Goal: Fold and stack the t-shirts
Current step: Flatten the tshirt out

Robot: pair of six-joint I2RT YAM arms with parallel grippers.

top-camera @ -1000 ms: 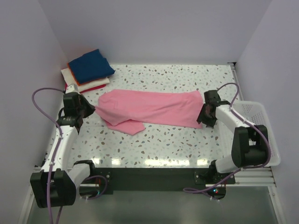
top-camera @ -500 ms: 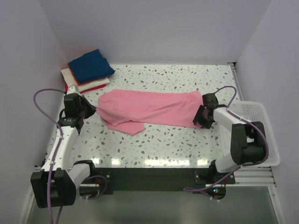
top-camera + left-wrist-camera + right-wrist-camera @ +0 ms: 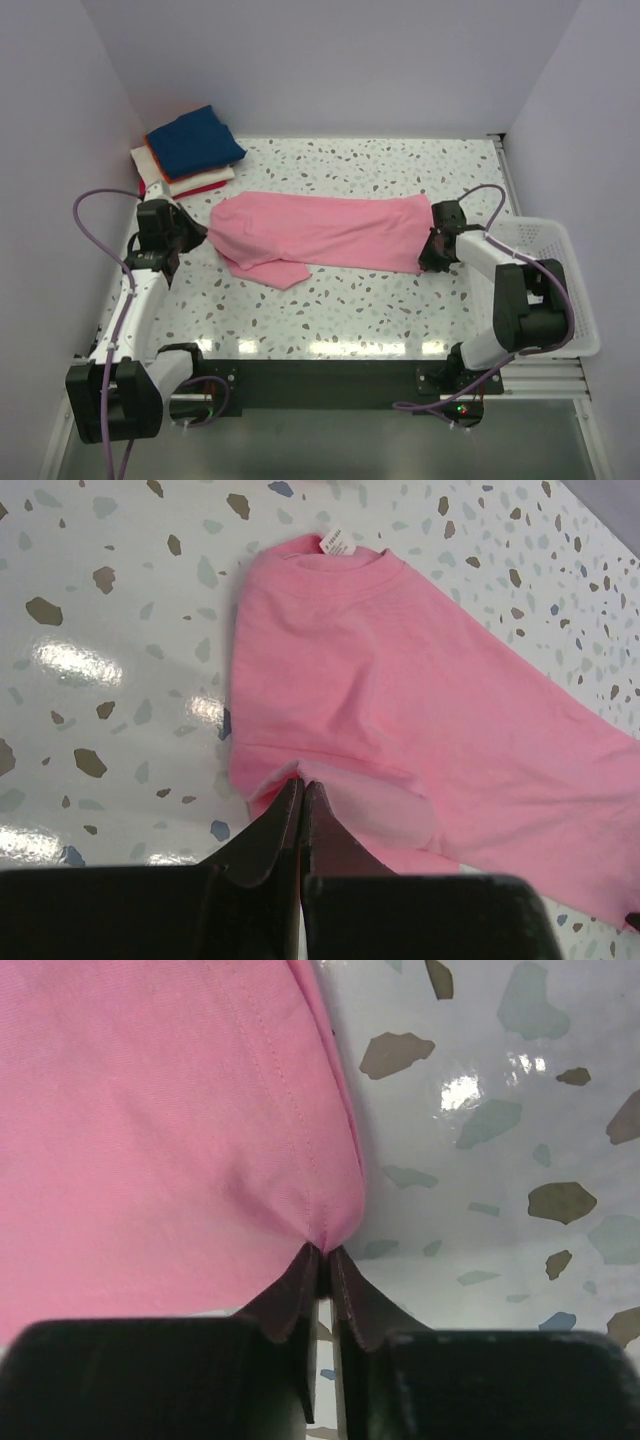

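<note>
Your pink short-sleeved cotton t-shirt [image 3: 320, 233] lies flat across the middle of the white speckled terrazzo tabletop [image 3: 380, 165]. It is drawn out long from left to right. Its collar end points left, and one flap of cloth juts toward the near edge on that side. In the left wrist view you can see the ribbed neckline of this shirt [image 3: 400, 680] with a small white label [image 3: 338, 545] at the far edge.

Your left gripper [image 3: 203, 237] is clenched on the shirt's left edge. From its own camera the two dark fingers [image 3: 302, 785] meet with a fold of pink cloth nipped between the tips. Your right gripper [image 3: 431, 250] sits at the opposite end, low to the table. Its wrist view shows the fingers [image 3: 323, 1252] pinched together on the stitched hem of the shirt [image 3: 150, 1110], the fabric puckering into the tips.

At the far left corner stands the pile of folded tees. A navy blue rectangle [image 3: 195, 140] lies on top, an orange edge [image 3: 152, 160] shows under it, then white [image 3: 200, 180] and red [image 3: 207, 188] below. It is close to the pink shirt.

A white plastic mesh basket [image 3: 575, 290] sits on the table's right end, beside your right arm.
</note>
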